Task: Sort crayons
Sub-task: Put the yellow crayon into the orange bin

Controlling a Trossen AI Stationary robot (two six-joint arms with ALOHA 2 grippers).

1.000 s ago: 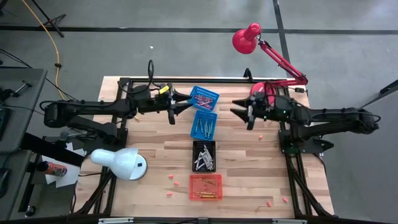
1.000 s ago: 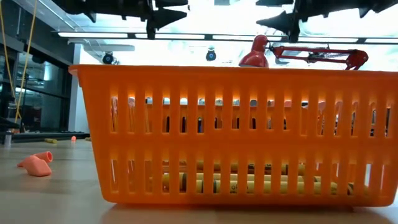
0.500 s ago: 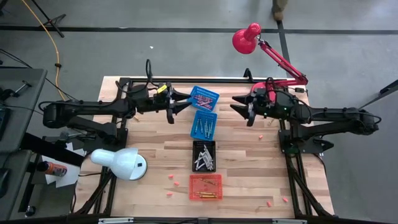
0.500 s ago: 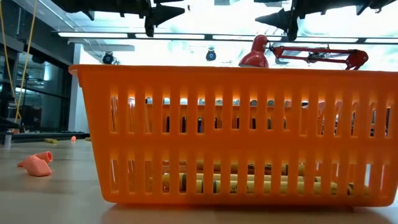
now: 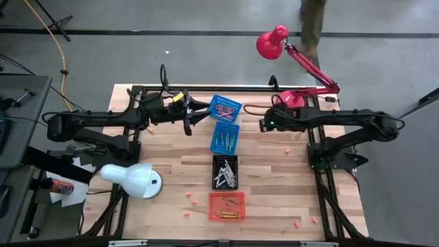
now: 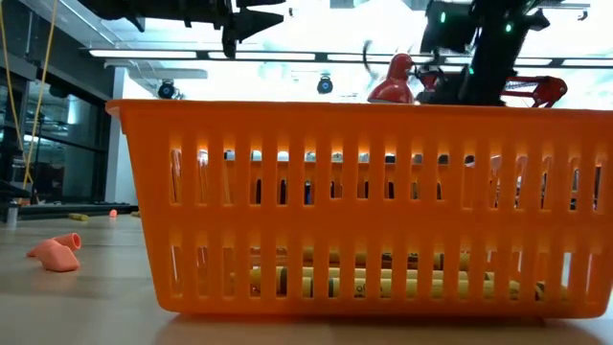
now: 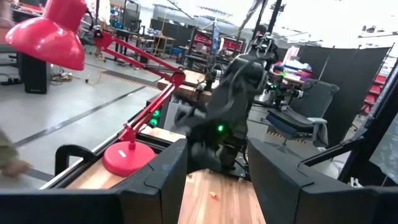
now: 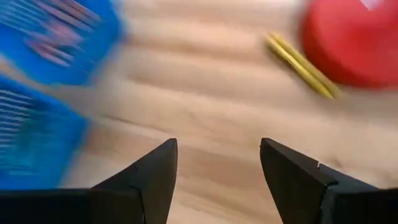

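- The right gripper (image 8: 214,180) has its jaws spread wide and empty, pointing down at bare wood of the surface (image 5: 274,178) between the blue baskets and the red lamp's round base (image 8: 351,37).
- Just beside that base lie two yellow crayons (image 8: 301,65), side by side, their long axes running slantwise toward the base. They lie ahead of the right jaws, on the base side, not between the fingers.
- The right arm is plainly the nearer one; in the high view its gripper (image 5: 265,125) sits close to the lamp base (image 5: 293,100).
- Judged from this, a pick there would need the jaws brought across the sticks' long axis.
- The left gripper (image 7: 214,186) holds its jaws apart with nothing between them, hovering just beside the upper blue basket (image 5: 225,108) on the side away from the lamp base, and faces the right arm.
- Upper blue basket: pinkish-red crayons (image 5: 223,108).
- Lower blue basket (image 5: 224,136), touching the first: pale, thin sticks; their colour is hard to tell.
- Black basket (image 5: 225,171), farther from the lamp base: grey crayons.
- Orange basket (image 6: 359,206), farthest from it: yellow-orange crayons (image 6: 383,283) lying flat along the bottom.
- Small pink bits (image 5: 191,199) lie loose near the orange basket.
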